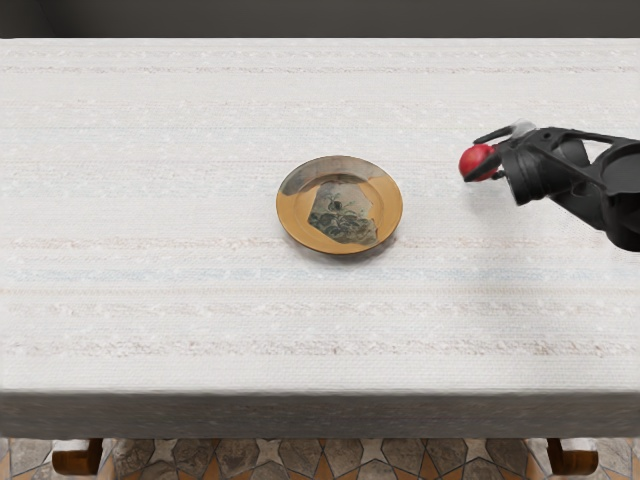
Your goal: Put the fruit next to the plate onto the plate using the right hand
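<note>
Right hand (535, 168) had its fingers curled round the little red fruit (477, 160), off to the right of the gold plate (292, 210) on the desk (150, 300), well clear of it.

Black right arm (612, 195) enters from the right edge, forearm angled left & slightly toward the far side. Right hand (532, 168), also black, points left at approx. mid-depth. Its fingers (497, 133) curl above & below a small red fruit (477, 161), gripping it at the hand's left end.
</note>
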